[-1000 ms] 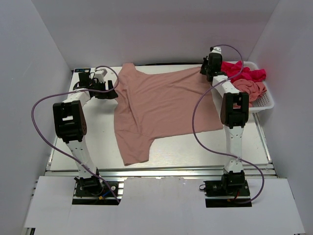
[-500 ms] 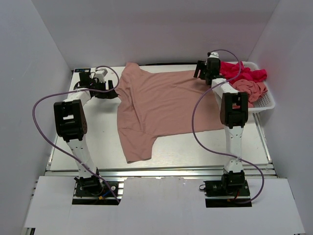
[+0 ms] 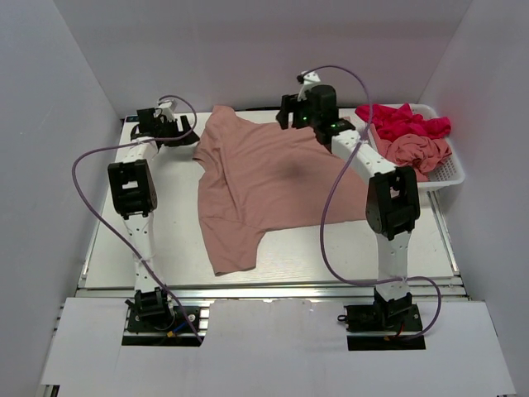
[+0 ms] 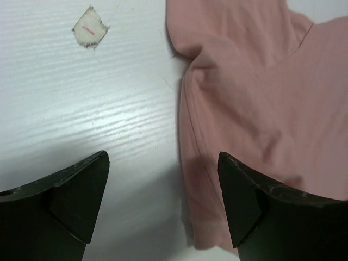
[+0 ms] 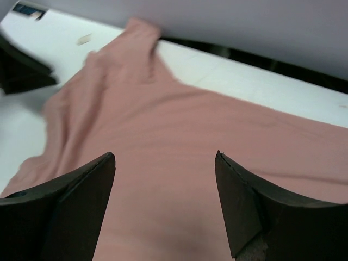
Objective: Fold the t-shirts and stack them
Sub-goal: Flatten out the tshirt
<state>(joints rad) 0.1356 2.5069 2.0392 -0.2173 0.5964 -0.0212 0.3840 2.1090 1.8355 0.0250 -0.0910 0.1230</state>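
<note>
Salmon t-shirt (image 3: 273,186) lies flat, ready for folding; left gripper (image 3: 183,131) at ten o'clock, right gripper (image 3: 289,112) at twelve, both splayed, empty.

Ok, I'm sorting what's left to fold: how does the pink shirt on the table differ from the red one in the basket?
The salmon-pink shirt lies spread out on the table; the magenta-red shirt sits bunched in the white basket. The pink one is pale, the red one vivid. Both are unfolded.
</note>
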